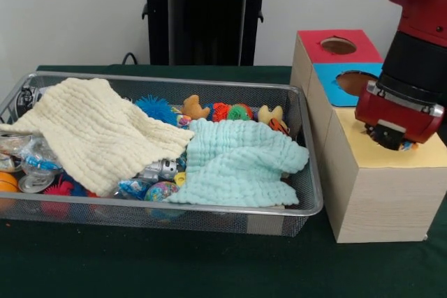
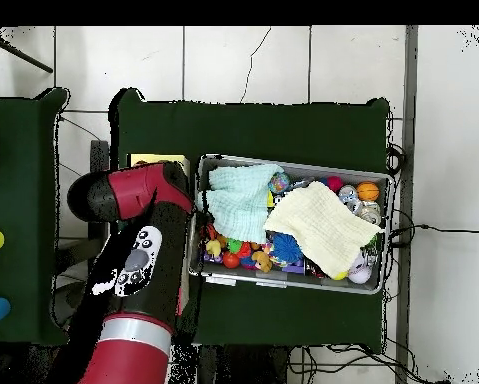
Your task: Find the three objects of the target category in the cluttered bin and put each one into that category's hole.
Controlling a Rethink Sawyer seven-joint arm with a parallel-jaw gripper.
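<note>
- The hand point(image 1: 397, 141) sits low over the yellow top point(image 1: 391, 150) of the wooden sorting box point(image 1: 380, 193), at the box's near end, well apart from the wire bin point(image 1: 307, 193) that stands beside the box on the green surface point(image 1: 174, 263).
- Something small and blue-orange shows right under the hand, touching or just above the yellow panel; it may be a toy being dropped, but I cannot tell, nor whether the hand is spread or pressed together.
- The yellow panel's hole is only partly visible; the arm covers most of it. The blue hole point(image 1: 355, 82) and the red hole point(image 1: 338, 45) lie farther back along the box, both uncovered.
- The relation the next move turns on: the bin lies sideways from the hand, across the box's edge, so the arm must lift and cross over the bin's rim to search again.
- In the bin, a cream cloth point(image 1: 98, 130) and a mint cloth point(image 1: 237, 162) cover most of the toys; a blue spiky ball point(image 1: 155, 108), plush figures point(image 1: 194, 108) and small balls point(image 1: 160, 190) peek out between them. Which are the 3 targets is, in my judgement, not decidable from here.
- The overhead view shows the arm point(image 2: 133, 270) hiding nearly the whole box, leaving only a yellow strip point(image 2: 155, 159); it does show both cloths in plan, the cream one point(image 2: 323, 228) on the side away from the box.
- The front view alone shows the hand's height and the 2 open holes.
</note>
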